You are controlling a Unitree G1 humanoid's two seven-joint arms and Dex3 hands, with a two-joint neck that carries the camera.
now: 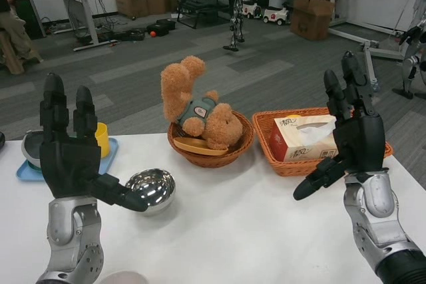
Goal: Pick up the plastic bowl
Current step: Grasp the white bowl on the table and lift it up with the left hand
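Both hands are seen raised above the white counter [253, 231], palms turned away from the camera. The left hand [66, 157] is held upright at the left, its fingers [53, 108] apart and extended upward, the thumb jutting toward the steel bowl [152, 189]; nothing is held. The right hand [353, 141] is likewise raised at the right, fingers [349, 74] spread and pointing up, thumb angled down and to the left, nothing gripped. What is taken to be the plastic bowl [32, 145], greyish, is noted at the far left on a light blue tray [26, 174], largely hidden behind the left hand; a yellow cup [102, 139] is seen just beside it on the same tray. Its material cannot be confirmed from this view. The shiny steel bowl is found on the counter just beside the tray, partly overlapped by the left thumb in the picture. A round wicker basket [212, 153] is recorded at centre rear, holding a brown teddy bear [200, 112] tipped on its side and an orange-tan shallow dish [196, 145]. A rectangular wicker basket [293, 161] is noted to its right, containing a tissue box [303, 136]. A seated person [12, 4] is glimpsed at the far upper left.
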